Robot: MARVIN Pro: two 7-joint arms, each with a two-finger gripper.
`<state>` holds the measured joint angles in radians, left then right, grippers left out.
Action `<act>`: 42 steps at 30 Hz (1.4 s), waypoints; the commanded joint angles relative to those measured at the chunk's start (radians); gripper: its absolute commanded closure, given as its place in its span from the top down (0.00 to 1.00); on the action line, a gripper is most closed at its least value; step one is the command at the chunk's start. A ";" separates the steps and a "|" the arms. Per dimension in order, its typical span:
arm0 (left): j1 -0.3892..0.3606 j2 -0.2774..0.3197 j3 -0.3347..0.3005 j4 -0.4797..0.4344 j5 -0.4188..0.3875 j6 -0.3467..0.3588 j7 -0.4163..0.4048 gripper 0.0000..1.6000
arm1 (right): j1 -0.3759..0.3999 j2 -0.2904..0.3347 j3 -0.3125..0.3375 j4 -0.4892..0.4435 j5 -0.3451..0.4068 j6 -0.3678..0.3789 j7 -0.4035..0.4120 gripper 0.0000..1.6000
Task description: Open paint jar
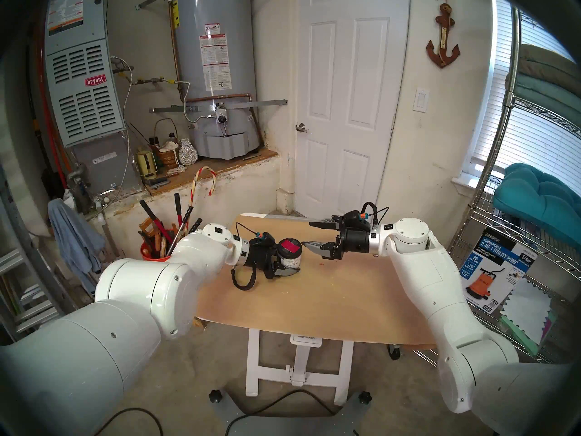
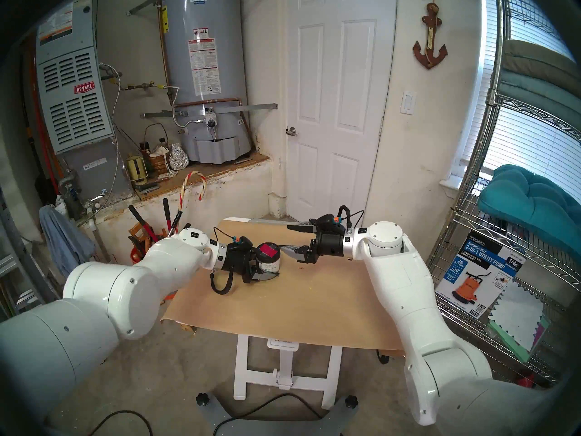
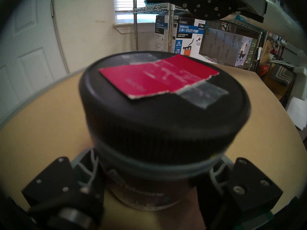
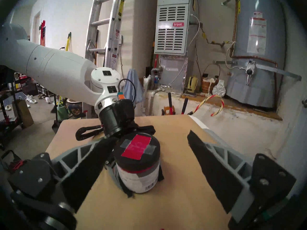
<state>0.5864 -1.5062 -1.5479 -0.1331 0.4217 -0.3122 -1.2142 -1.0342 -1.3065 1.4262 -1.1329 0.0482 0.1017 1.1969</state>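
Left gripper is seen clamped on the body of the paint jar, one finger on each side below the lid. Jar is held upright on the brown-paper-covered table, near its far left part; whether its base rests fully on the paper cannot be told. Black lid is still seated, with a red-pink patch taped across its top. White-grey printed label and a red band under the lid are noted in the right wrist view. Right gripper is held just beside the jar, a little higher than the lid, fingers spread wide, touching nothing.
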 commanded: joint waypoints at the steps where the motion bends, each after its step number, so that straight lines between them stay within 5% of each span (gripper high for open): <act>1: -0.019 0.000 0.000 -0.006 0.000 0.003 -0.005 0.00 | -0.029 0.001 0.010 -0.113 -0.002 0.112 -0.026 1.00; 23: -0.021 0.000 -0.004 -0.004 0.000 0.006 -0.020 0.00 | -0.177 -0.007 0.046 -0.392 -0.042 0.363 -0.109 1.00; 37: -0.020 0.000 -0.005 -0.005 0.000 0.006 -0.021 0.00 | -0.302 -0.086 0.035 -0.454 -0.038 0.296 -0.185 1.00; 42: -0.020 0.000 -0.005 -0.005 0.000 0.006 -0.021 0.00 | -0.320 -0.109 0.011 -0.450 -0.076 0.210 -0.260 1.00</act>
<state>0.5856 -1.5031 -1.5525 -0.1312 0.4229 -0.3076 -1.2389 -1.3292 -1.3614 1.4614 -1.5559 0.0011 0.4033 1.0092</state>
